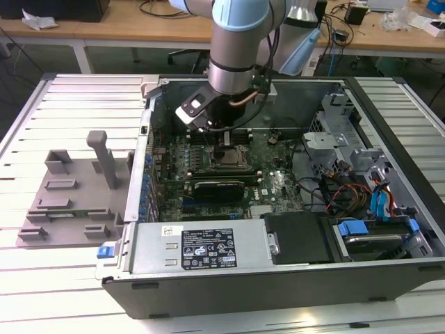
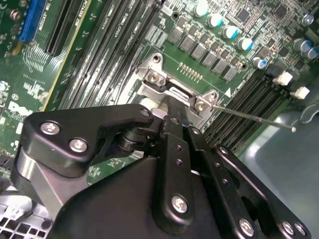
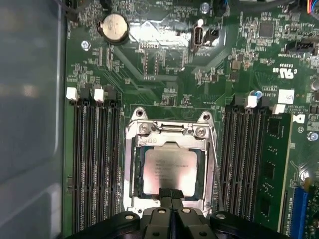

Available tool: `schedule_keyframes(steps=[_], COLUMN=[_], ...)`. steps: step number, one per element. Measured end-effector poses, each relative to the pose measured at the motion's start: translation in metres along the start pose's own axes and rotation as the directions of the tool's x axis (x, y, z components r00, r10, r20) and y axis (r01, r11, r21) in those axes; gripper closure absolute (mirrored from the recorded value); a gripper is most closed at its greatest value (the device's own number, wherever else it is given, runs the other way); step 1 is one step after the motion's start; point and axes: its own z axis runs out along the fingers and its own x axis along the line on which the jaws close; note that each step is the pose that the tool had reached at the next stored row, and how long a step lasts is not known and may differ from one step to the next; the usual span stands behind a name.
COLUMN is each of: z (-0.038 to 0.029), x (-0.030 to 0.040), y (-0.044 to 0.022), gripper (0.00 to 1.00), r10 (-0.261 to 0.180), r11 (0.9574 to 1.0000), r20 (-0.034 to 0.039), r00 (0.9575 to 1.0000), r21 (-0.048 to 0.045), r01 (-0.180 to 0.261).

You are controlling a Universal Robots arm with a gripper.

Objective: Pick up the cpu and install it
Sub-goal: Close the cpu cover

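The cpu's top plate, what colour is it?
The cpu top is silvery-grey metal with faint print; clearest in the first wrist view.

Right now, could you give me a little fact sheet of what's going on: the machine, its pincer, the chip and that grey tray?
setting: open computer case lying on a slatted table
arm: reaching down into the case, over the motherboard
pincer: shut, tips over one edge of the cpu; contact cannot be judged
cpu: lying flat inside the metal socket frame, silvery top up
grey tray: on the table outside the case, at the exterior view's left
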Motion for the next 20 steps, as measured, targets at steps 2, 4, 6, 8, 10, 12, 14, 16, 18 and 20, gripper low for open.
schedule_keyframes(steps=[2, 4, 6, 8, 10, 12, 14, 16, 18, 20], z=[0.0011, 0.0025, 0.0038, 0.0047, 0.0045, 0.0039, 0.003, 0.0005, -0.0048, -0.009], x=[0.0001, 0.0002, 0.0002, 0.0001, 0.0001, -0.0007, -0.0007, -0.0006, -0.0009, -0.001], y=[-0.0017, -0.0032, -0.0039, -0.0039, 0.0042, 0.0124, 0.015, 0.0159, 0.016, 0.0161], gripper=[0.89, 0.89, 0.89, 0.89, 0.89, 0.89, 0.89, 0.89, 0.89, 0.89], r10=[0.0, 0.0, 0.0, 0.0, 0.0, 0.0, 0.0, 0.0, 0.0, 0.0], r11=[1.0, 1.0, 1.0, 1.0, 1.0, 1.0, 1.0, 1.0, 1.0, 1.0], r20=[0.0001, 0.0001, 0.0007, 0.0008, -0.0025, 0.0004, -0.0007, -0.0014, -0.0001, -0.0001], r00=[1.0, 1.0, 1.0, 1.0, 1.0, 1.0, 1.0, 1.0, 1.0, 1.0], r21=[0.0001, 0.0, 0.0005, 0.0007, 0.0033, 0.0, -0.0005, -0.001, -0.0001, -0.0001], r01=[0.0, 0.0, 0.0, 0.0, 0.0, 0.0, 0.0, 0.0, 0.0, 0.0])
